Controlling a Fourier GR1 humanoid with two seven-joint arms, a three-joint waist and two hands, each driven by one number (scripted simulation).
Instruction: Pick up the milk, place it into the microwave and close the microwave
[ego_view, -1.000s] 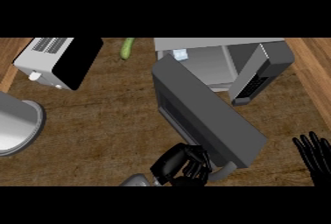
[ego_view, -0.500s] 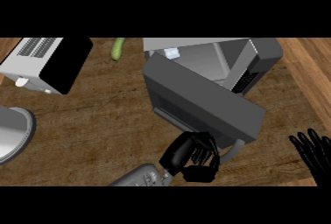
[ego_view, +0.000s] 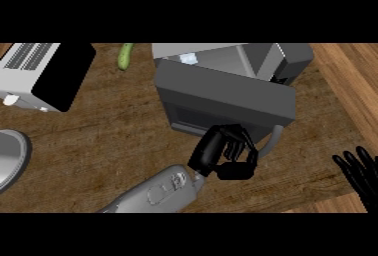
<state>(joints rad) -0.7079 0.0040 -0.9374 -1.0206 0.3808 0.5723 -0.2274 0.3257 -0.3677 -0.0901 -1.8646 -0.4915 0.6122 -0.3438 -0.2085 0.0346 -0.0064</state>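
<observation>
As the microwave door swings round from the slanting line it held a second ago, we see it lie almost square across the front of the oven. It is not quite home: a strip of the pale inside shows above its top edge. In that strip sits the milk, a small white and blue carton toward the left of the cavity, so we judge the placing step done and only the closing left.

Our left hand has followed the door in. It stands against the door's lower edge, just beside the grey handle, fingers curled under and holding nothing; the backs of the fingers seem to do the pushing, though we cannot tell exactly where they touch. Our right hand rests at the right edge of the view as before, fingers straight and up, well apart from the work.

We judge the task close to its end: a little more travel the same way should seat the door. Because the hand sits near the handle end, the push works far from the hinge, which helps. A knuckle contact may slide along the smooth panel, so we would keep the push square to the door. The toaster and the green vegetable on the counter lie clear of the door's path.
</observation>
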